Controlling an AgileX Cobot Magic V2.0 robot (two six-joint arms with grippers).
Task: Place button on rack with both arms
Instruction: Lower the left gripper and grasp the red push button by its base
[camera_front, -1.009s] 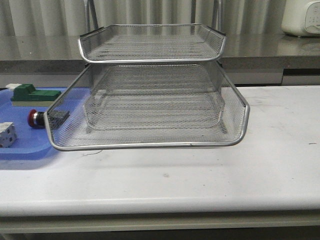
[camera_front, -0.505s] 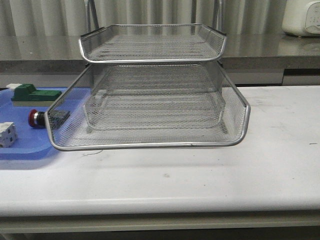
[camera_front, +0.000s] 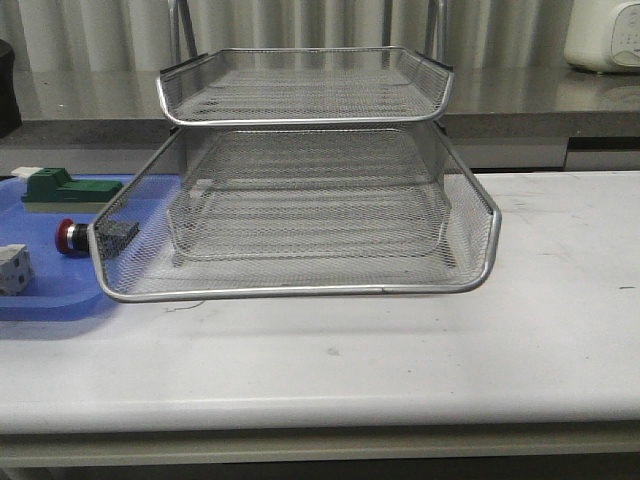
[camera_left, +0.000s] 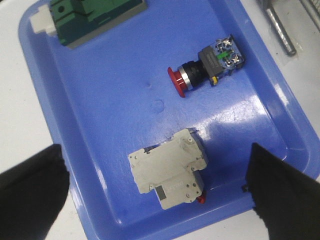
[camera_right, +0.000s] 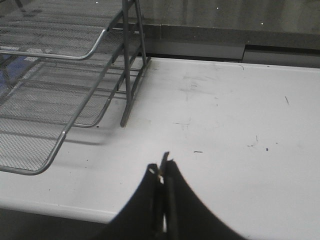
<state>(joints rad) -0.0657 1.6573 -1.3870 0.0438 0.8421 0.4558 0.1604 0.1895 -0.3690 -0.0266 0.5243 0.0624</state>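
Note:
The button lies on its side in the blue tray, just left of the rack's pulled-out middle tier. In the left wrist view the button shows its red head and its black body with green and yellow bits. My left gripper is open and empty, high above the tray, with its fingers either side of the white block. The silver wire-mesh rack stands mid-table. My right gripper is shut and empty over the bare table beside the rack.
A green block sits at the tray's far end; it also shows in the left wrist view. The white block lies near the tray's front. A grey counter runs behind the table. A white appliance stands at the back right.
A dark shape has come into the front view at the far left edge. The shadow along the tray's front edge has stayed about the same. The button and rack have not moved.

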